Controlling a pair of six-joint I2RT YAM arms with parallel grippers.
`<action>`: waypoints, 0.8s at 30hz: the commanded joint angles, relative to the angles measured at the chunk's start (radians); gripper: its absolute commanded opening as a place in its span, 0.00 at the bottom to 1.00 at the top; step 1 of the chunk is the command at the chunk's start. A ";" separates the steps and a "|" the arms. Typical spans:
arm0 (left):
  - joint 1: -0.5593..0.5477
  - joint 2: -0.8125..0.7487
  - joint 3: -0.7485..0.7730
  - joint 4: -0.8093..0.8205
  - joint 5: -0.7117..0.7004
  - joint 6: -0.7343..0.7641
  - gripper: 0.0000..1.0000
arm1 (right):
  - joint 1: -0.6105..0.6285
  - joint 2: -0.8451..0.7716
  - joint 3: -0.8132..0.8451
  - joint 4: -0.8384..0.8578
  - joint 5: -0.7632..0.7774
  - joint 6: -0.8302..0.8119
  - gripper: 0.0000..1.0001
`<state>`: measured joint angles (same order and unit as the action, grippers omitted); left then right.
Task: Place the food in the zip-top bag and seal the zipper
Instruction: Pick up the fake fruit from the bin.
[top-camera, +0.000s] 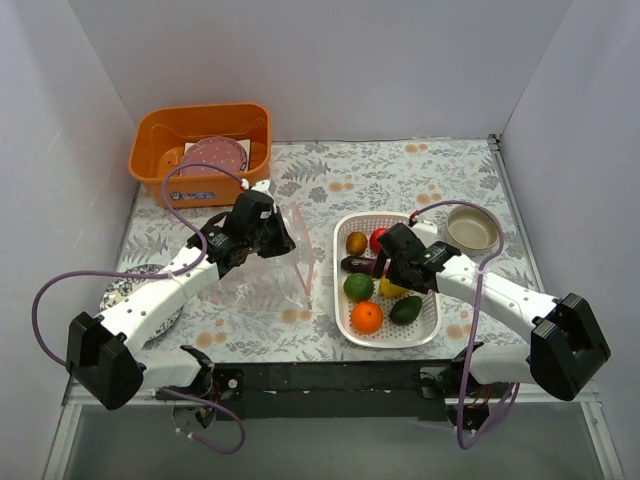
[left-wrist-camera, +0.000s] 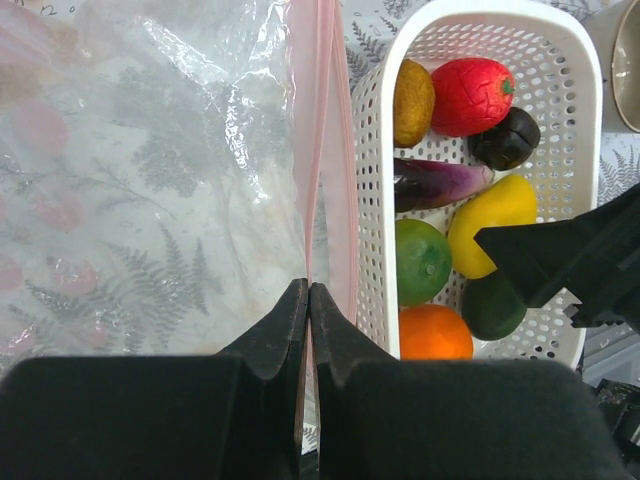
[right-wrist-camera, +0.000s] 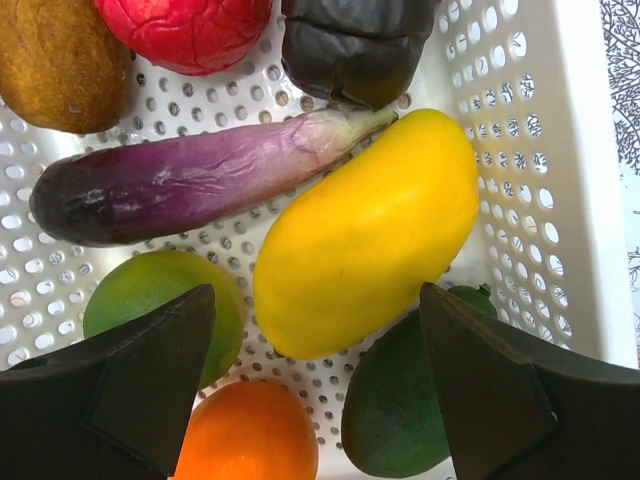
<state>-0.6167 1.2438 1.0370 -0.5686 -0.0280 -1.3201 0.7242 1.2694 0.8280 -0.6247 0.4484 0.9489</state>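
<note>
Hovering with my right gripper (right-wrist-camera: 315, 310) spread wide, I faced the yellow mango (right-wrist-camera: 365, 235), slanting away between my fingers; my left gripper (left-wrist-camera: 308, 300) pinched the zipper (left-wrist-camera: 325, 150).

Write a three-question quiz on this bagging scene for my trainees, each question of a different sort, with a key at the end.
1. True or false: the left gripper is shut on the zipper of the zip-top bag.
2. Name it: which piece lies between the open fingers of the right gripper in its wrist view?
3. Count: how many pieces of food lie in the white basket?

Key
1. True. The fingers pinch the pink strip.
2. The yellow mango.
3. Eight. None is in the bag yet.
</note>
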 joint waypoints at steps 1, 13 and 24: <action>0.005 -0.047 -0.002 0.024 0.019 0.013 0.00 | -0.012 0.037 0.013 0.019 0.055 0.005 0.90; 0.005 -0.040 0.001 0.021 0.027 0.015 0.00 | -0.023 0.121 0.031 0.031 0.041 -0.025 0.70; 0.005 -0.040 -0.012 0.026 0.022 0.010 0.00 | -0.023 -0.105 -0.038 0.098 0.027 -0.073 0.39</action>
<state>-0.6167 1.2278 1.0355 -0.5526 -0.0139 -1.3197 0.7067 1.2388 0.8185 -0.5667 0.4656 0.8883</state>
